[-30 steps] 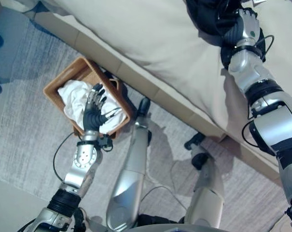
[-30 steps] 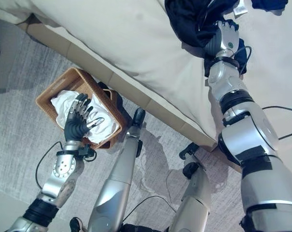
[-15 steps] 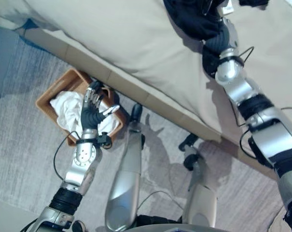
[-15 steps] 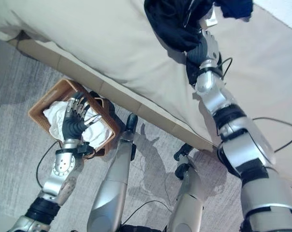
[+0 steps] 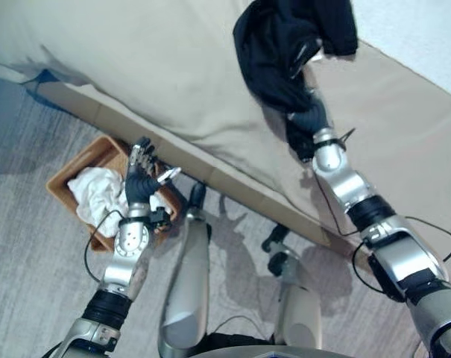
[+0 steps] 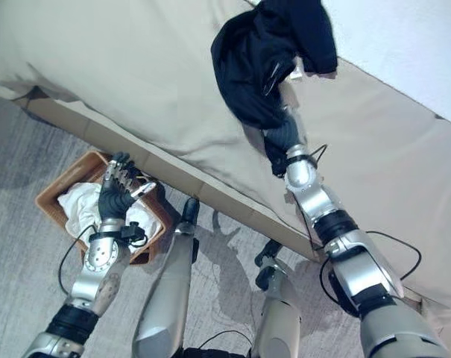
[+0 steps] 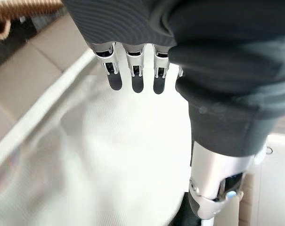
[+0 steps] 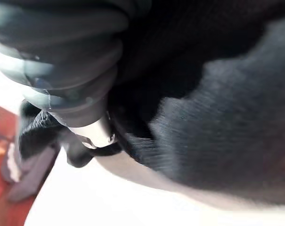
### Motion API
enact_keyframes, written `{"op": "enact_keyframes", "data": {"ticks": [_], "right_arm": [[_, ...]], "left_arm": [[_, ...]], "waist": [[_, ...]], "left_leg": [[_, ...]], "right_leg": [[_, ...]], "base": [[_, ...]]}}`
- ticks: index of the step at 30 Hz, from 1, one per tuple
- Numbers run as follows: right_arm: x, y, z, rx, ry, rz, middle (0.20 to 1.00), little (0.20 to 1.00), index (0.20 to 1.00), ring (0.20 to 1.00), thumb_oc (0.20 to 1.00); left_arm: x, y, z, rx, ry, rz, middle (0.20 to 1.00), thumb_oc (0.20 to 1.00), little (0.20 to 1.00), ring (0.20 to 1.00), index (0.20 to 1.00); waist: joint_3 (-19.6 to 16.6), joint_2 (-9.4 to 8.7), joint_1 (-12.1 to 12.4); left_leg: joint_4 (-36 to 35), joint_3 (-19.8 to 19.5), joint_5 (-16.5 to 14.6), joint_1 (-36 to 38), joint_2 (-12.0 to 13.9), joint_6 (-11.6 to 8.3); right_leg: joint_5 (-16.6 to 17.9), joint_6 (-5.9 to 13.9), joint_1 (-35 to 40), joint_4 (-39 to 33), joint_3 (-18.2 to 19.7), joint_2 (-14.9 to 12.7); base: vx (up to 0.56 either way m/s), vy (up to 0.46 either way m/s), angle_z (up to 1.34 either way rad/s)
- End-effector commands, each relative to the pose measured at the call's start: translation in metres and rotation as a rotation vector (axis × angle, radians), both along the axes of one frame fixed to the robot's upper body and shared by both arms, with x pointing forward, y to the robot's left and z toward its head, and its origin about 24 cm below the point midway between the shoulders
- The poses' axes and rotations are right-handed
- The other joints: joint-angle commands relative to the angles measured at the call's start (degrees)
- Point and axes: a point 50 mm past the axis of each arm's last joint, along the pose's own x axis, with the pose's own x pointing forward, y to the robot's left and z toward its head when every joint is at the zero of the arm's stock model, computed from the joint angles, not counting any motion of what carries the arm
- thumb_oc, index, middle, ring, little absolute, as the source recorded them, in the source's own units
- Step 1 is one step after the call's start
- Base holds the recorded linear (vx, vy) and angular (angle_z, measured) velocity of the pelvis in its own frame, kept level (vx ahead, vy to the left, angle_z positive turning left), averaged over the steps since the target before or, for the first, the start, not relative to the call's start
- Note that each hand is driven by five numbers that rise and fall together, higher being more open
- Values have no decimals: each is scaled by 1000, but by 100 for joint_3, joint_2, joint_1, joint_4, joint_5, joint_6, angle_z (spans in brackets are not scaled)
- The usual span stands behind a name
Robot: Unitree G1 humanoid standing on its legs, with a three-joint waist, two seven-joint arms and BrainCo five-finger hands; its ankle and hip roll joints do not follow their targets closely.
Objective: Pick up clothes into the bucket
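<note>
Right hand (image 5: 308,118) over bed (image 5: 136,60), closed on black garment (image 5: 281,45) and lifting it. Left hand (image 5: 139,179) released, fingers straight, hovering over basket (image 5: 61,171). Basket on floor (image 5: 31,283) beside bed edge, white cloth (image 5: 91,190) inside

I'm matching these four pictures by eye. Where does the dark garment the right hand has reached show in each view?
Left eye view: dark garment at top centre, over the bed, above the right hand.
Right eye view: top centre.
Left wrist view: a bit of it at the bottom edge, beside the thumb.
Right wrist view: black cloth close up beside the hand.
Shared landmark: the brown basket at lower left in both eye views.
</note>
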Motion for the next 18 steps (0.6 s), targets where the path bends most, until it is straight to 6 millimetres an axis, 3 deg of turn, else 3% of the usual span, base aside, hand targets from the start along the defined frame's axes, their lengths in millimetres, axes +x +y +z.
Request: {"op": "enact_keyframes", "data": {"ticks": [1, 11, 18], "right_arm": [[-16, -1, -16, -12, -9, 53, 200, 200, 200, 200, 200], [-36, -2, -39, 41, 28, 94, 200, 200, 200, 200, 200], [-45, -20, -14, 233, -94, 75, 200, 200, 200, 200, 200]], "left_arm": [[-5, 7, 4, -26, -58, 58, 1000, 1000, 1000, 1000, 1000], [-6, 6, 1, -18, -57, 69, 1000, 1000, 1000, 1000, 1000], [-5, 10, 0, 3, -55, 80, 1000, 1000, 1000, 1000, 1000]], "waist": [[-72, 32, -22], [-72, -21, -123], [-72, -10, -168]], "left_leg": [[-453, 185, 364, -58, 77, -41], [-635, 175, 426, 160, 112, -77], [-924, 202, 547, 471, 143, -109]], "right_leg": [[11, 377, 295, 214, 171, -113], [-8, 387, 462, 142, 167, -80], [57, 425, 686, 9, 145, -58]], "base": [[10, -17, -17], [2, -14, -7], [3, -8, 3]]}}
